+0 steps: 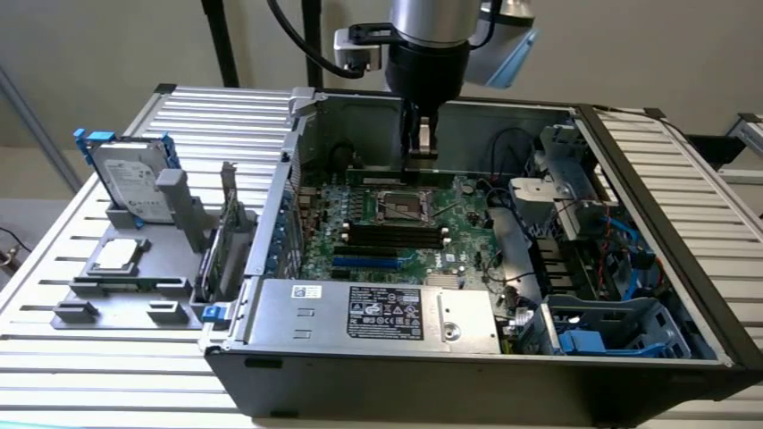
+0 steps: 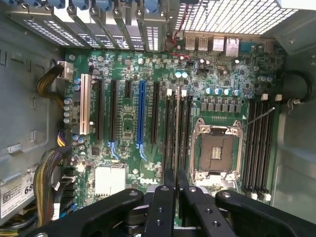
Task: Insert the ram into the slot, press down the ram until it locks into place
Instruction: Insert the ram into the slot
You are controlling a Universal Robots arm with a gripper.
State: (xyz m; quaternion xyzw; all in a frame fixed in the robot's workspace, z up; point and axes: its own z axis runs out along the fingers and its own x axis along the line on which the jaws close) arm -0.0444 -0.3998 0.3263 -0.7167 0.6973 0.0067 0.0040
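Ram (image 2: 177, 129) is seen edge-on in the wrist view as a thin pale line, clamped between the two black fingers (image 2: 163, 207) of the gripper (image 2: 175, 174). The jaws are drawn almost together, with nothing but the thickness of the stick between them.

The stick is lined up lengthwise with the black slots (image 2: 184, 129) that run side by side next to the square silver socket (image 2: 216, 153), on the side facing the long blue slot (image 2: 141, 118). It lies over the middle of that group, and small white clips (image 2: 169, 92) are seen at the far ends of the slots. The lower edge of the stick is not yet seated in a slot. A second group of black slots (image 2: 259, 143) is found on the other side of the socket, well apart from the stick.

In the exterior view the gripper (image 1: 420, 156) is pointed straight down inside the open computer case (image 1: 667, 223), over the part of the green board (image 1: 471, 223) that lies beyond the socket (image 1: 403, 207), with the tips held well above the board. A grey power supply (image 1: 381, 313) with a dark label is fitted along the near edge of the case. The case is set on a slatted metal table (image 1: 107, 366). On the exterior view's left, a hard drive (image 1: 129, 179) is stood upright in a grey holder (image 1: 120, 286).
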